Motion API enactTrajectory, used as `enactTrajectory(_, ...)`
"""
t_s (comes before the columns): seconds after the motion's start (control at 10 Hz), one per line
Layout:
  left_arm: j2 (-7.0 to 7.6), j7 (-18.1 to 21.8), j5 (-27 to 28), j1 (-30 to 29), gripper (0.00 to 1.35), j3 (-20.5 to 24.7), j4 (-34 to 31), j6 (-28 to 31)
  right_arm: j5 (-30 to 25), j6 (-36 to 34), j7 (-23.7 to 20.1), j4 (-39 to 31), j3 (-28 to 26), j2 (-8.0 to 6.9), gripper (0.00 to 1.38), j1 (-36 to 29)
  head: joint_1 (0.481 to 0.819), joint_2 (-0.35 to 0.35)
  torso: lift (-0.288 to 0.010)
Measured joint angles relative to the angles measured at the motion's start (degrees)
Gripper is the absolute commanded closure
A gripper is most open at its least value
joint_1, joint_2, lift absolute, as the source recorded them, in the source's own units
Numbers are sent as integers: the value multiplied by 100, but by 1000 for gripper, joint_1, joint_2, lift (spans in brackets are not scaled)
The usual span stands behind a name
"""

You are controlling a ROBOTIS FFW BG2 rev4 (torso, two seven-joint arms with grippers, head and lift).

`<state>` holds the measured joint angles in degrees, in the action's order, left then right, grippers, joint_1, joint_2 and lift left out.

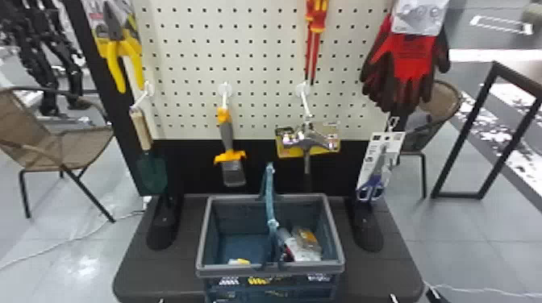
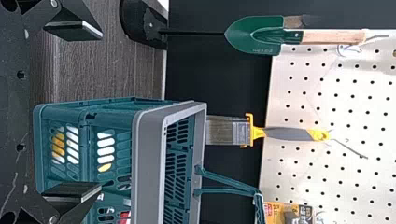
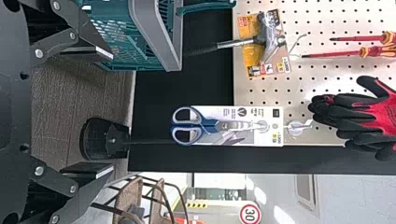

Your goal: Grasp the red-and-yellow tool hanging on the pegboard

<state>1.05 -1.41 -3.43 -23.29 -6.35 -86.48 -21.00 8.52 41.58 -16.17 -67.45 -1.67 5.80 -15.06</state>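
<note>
Two grippers, left gripper (image 2: 79, 109) spread wide and right gripper (image 3: 93, 109) part open: nothing held.
Position: low at the table (image 1: 161, 278), either side of the basket (image 1: 203, 241).
Red-and-yellow tool (image 1: 315, 40): hanging high on the pegboard (image 1: 250, 52), just beside the red gloves (image 1: 403, 60), well apart from both grippers.
Progress: nothing done yet, by the look of it; reach up, closing and grasp all left.

The one thing I can read is the number 30 on a round red-rimmed sign (image 3: 250, 214) in the room past the pegboard (image 3: 327, 70). There is print on the scissors card (image 3: 243, 126), the hammer's yellow card (image 3: 254, 46) and the trowel blade (image 2: 261, 49), but it is too small for me to make out.
</note>
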Motion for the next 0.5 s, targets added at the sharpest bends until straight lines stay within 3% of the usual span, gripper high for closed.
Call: enactTrajectory(0.5,0,0,0,3,165,-2,0,0,17,-3,0,-27,0,0,433,3,549,0,-100)
